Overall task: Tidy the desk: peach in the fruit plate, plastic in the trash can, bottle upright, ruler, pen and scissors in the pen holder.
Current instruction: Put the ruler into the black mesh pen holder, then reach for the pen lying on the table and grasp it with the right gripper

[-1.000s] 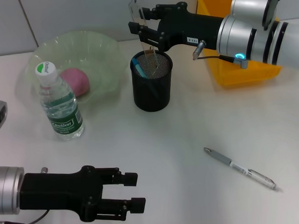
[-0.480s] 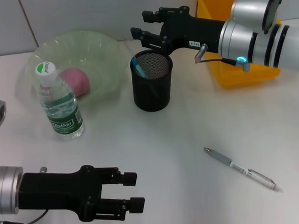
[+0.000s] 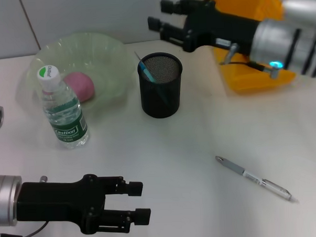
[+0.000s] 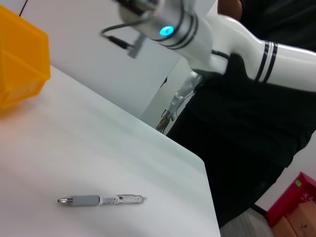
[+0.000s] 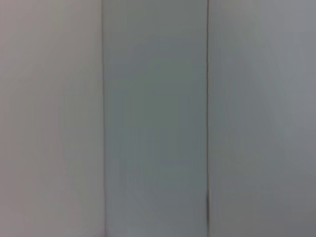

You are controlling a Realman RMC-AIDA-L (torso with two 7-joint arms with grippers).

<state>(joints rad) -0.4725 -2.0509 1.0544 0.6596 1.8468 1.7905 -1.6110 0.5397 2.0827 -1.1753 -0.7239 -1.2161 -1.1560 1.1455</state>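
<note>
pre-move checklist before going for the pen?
1. Silver ballpoint pen lying flat on the white desk, nothing touching it: ok.
2. Right gripper empty, fingers open, raised behind the black mesh pen holder: ok.
3. Pen holder upright, with room inside beside the blue-handled item: ok.
4. Left gripper open, low at the desk's near edge, apart from the pen: ok.
5. Clear plastic water bottle upright, pink peach in the translucent green plate: ok.

arms: silver-white cylinders, black bands; fingers: black, blocky | right wrist: cyan light
</note>
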